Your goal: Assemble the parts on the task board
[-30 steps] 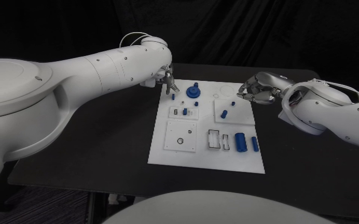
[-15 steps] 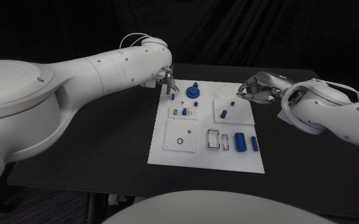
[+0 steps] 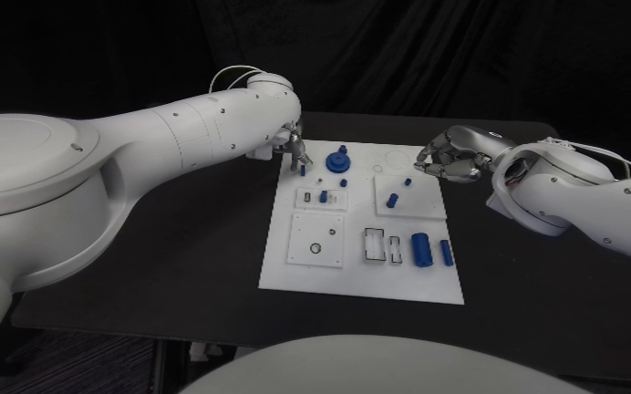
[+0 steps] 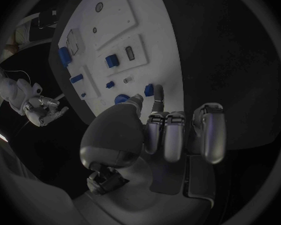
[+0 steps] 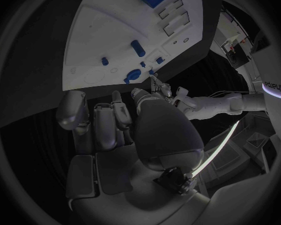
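Observation:
The white task board [image 3: 315,271] lies mid-table with several blue parts on it. A small blue peg [image 3: 303,171] stands near its far left corner, beside a round blue knob [image 3: 339,159]. My left hand [image 3: 292,148] hovers just above and left of that peg. In the left wrist view its thumb and one finger reach toward the peg [image 4: 148,90] with tips apart and nothing between them, the other fingers [image 4: 178,135] curled. My right hand [image 3: 447,160] hangs at the board's far right edge, fingers [image 5: 97,120] curled in on nothing.
Two blue cylinders [image 3: 422,249] [image 3: 447,253] lie at the board's near right beside slotted recesses [image 3: 377,244]. A blue peg [image 3: 393,200] stands in the right block, another [image 3: 324,197] left of centre. Black table [image 3: 158,257] surrounds the board.
My left hand has stayed by the small peg. The right hand has barely moved.

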